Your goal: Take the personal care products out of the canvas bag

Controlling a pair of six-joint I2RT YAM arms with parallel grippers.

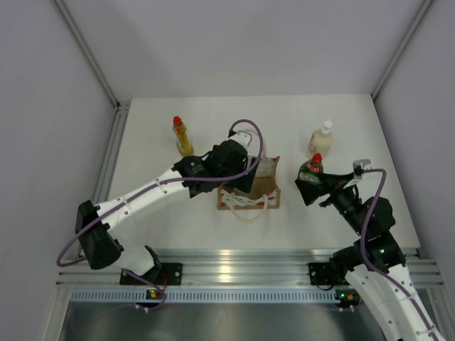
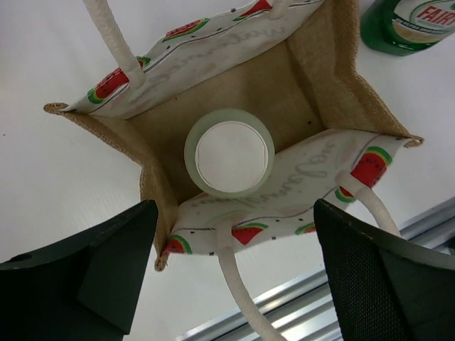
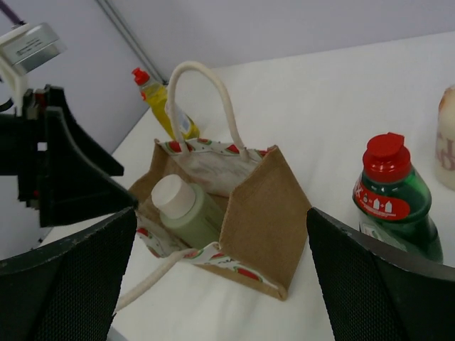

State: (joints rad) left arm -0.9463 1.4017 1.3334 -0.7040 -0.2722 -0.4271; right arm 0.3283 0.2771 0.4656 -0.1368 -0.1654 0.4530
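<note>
The canvas bag [image 1: 257, 190] [image 2: 320, 64] [image 3: 266, 213] stands open in the middle of the table. Upright inside it is a pale cylindrical bottle with a white cap [image 2: 229, 153] [image 3: 181, 206]. My left gripper [image 1: 244, 179] [image 2: 231, 273] hovers right over the bag's mouth, open, its fingers apart from the rim with one cream handle [image 2: 245, 298] hanging between them. The other three products stand outside on the table: the yellow bottle [image 1: 182, 136] [image 3: 163, 103], the dark green bottle [image 1: 313, 170] [image 3: 391, 195] and the cream bottle [image 1: 321, 138] [image 3: 446, 135]. My right gripper [image 1: 310, 190] [image 3: 220, 284] is open beside the green bottle, facing the bag and holding nothing.
White walls and metal frame posts [image 1: 92, 57] enclose the table on three sides. An aluminium rail [image 1: 234, 270] runs along the near edge by the arm bases. The yellow bottle stands close to my left arm's forearm.
</note>
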